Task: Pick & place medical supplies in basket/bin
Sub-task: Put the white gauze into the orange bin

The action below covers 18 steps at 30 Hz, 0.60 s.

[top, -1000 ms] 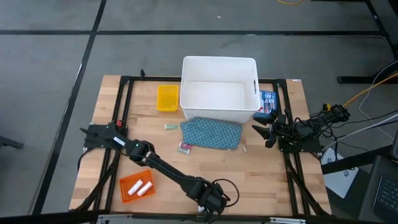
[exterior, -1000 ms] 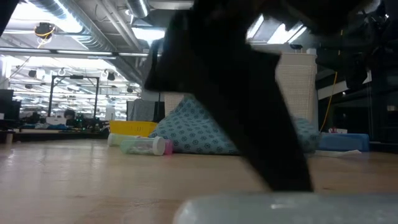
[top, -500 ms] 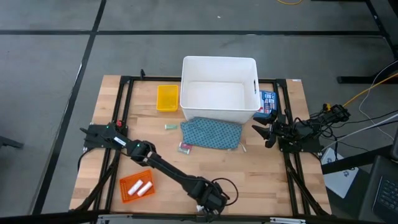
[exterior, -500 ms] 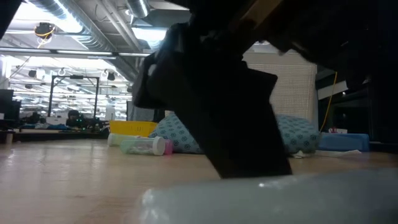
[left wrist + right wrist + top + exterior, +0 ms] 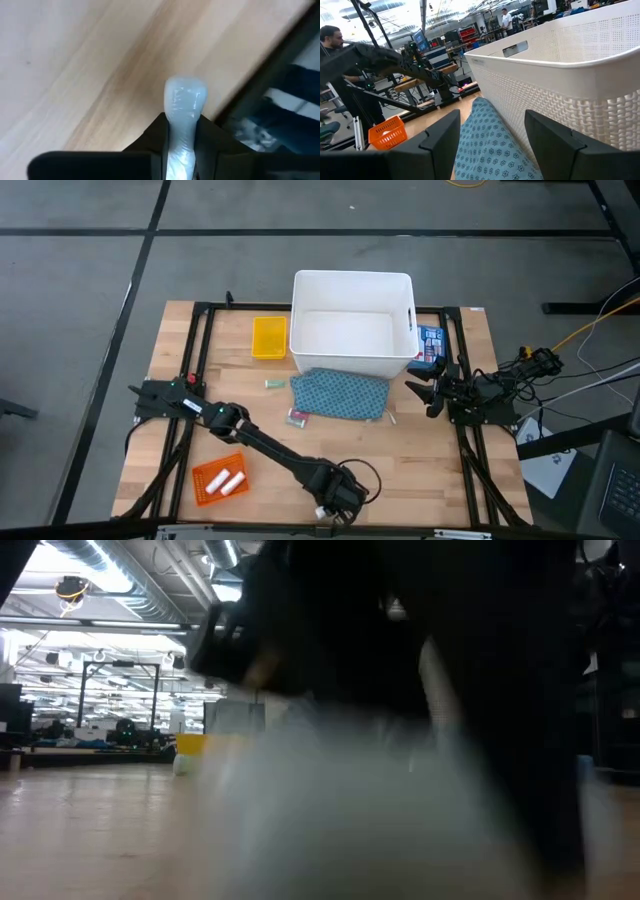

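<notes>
My left gripper [image 5: 335, 498] is near the table's near edge, shut on a small white roll [image 5: 185, 102]. In the low view the roll is a pale blur [image 5: 370, 810] under the dark gripper. Two more white rolls [image 5: 231, 481] lie in the orange tray [image 5: 205, 483]. The teal pouch [image 5: 340, 394] lies against the near wall of the white bin [image 5: 352, 292]. A pale green piece [image 5: 274, 384] and a pink-red piece [image 5: 296, 418] lie on the wood left of the pouch. My right gripper [image 5: 418, 392] waits open at the table's right, facing the pouch [image 5: 490, 145]. My left gripper pinches the white roll between its two fingers [image 5: 152, 137], on its two long sides [image 5: 181, 130]. The fingers lie along the roll, and its rounded free end [image 5: 185, 90] sticks out past the fingertips above the wood. The fingers point down at the table.
A yellow tray [image 5: 268, 337] sits left of the bin, and a blue printed box [image 5: 432, 342] sits to its right. A black frame runs around the table's edges [image 5: 200, 380]. In the right wrist view a person [image 5: 332, 40] shows in the room beyond the table.
My left gripper has risen a little with the white roll held. In the low view the roll has gone from a strip at the table surface to a large blur that reaches higher.
</notes>
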Each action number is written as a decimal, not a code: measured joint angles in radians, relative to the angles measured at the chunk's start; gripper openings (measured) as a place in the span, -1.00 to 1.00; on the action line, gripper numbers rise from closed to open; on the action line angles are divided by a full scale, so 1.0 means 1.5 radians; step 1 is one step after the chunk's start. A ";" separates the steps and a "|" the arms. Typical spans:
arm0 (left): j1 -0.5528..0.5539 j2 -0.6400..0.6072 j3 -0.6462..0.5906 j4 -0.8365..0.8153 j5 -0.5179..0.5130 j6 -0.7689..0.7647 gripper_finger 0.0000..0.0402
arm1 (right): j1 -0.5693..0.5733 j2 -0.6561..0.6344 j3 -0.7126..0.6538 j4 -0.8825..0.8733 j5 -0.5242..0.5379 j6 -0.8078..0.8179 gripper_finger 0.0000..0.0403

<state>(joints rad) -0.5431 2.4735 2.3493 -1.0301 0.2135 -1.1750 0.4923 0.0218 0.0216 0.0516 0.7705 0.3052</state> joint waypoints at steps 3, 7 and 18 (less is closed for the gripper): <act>0.014 -0.045 0.003 0.002 -0.009 0.013 -0.71 | 0.000 0.000 0.000 0.000 0.000 0.000 0.11; 0.028 -0.102 0.004 0.000 -0.047 0.029 -0.71 | 0.000 0.000 0.000 0.000 0.000 0.000 0.11; -0.009 -0.280 0.005 -0.194 -0.193 0.021 -0.71 | 0.000 0.000 0.000 0.010 -0.003 0.000 0.11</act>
<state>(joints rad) -0.5566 2.0536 2.3561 -1.3210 -0.0767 -1.1429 0.4923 0.0223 0.0216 0.0669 0.7662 0.3050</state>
